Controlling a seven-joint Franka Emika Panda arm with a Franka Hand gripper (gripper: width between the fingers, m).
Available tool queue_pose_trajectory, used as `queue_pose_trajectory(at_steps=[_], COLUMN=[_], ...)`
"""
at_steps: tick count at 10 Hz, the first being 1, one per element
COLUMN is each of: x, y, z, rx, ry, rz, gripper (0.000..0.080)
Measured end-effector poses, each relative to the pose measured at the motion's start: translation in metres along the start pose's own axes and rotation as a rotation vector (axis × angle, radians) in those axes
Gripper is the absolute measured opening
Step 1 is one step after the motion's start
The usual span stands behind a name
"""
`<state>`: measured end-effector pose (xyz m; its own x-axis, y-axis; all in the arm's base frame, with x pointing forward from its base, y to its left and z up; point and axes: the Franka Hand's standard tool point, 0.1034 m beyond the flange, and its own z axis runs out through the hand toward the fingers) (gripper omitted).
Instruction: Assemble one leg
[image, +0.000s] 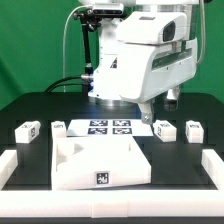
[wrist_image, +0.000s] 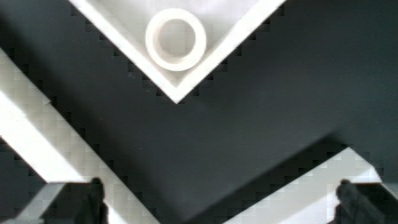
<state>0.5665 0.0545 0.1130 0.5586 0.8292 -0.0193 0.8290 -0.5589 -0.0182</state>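
White plastic legs, four alike, lie on their sides on black bench (image: 30, 105), none held. First leg (image: 27, 130) and second leg (image: 58, 127) at exterior view's left. Third leg (image: 163, 128) and fourth leg (image: 193, 130) at its right. Marker board (image: 108, 127) lies between the pairs. Tray-like piece (image: 100, 160) lies in front of board. Gripper (wrist_image: 210, 205) hangs beside the tray-like piece's holed corner (wrist_image: 175, 38), fingers (wrist_image: 68, 203) spread wide, nothing between them.

counter (image: 20, 108): matt black. leg (image: 27, 130): white plastic, smooth, matt, printed tag. tray-like piece (image: 80, 160): smooth white plastic. arm housing (image: 150, 55): glossy white plastic. marker board (image: 108, 127): matt white.
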Motion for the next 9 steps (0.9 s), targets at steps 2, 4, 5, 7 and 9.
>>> queue_pose_trajectory(at_steps=[2, 4, 5, 7, 9], x=[0.0004, 0.0004, 0.0003, 0.0003, -0.0051], y=[0.0007, 0.0008, 0.0009, 0.0009, -0.0024], z=[-0.0006, -0.0006, -0.0006, -0.0005, 0.0023], rx=[0.001, 0.001, 0.001, 0.001, -0.002], ry=[-0.001, -0.001, -0.001, -0.001, 0.001], rz=[-0.007, -0.007, -0.006, -0.006, -0.040], gripper=[0.0650, 0.0650, 0.0650, 0.0650, 0.0650])
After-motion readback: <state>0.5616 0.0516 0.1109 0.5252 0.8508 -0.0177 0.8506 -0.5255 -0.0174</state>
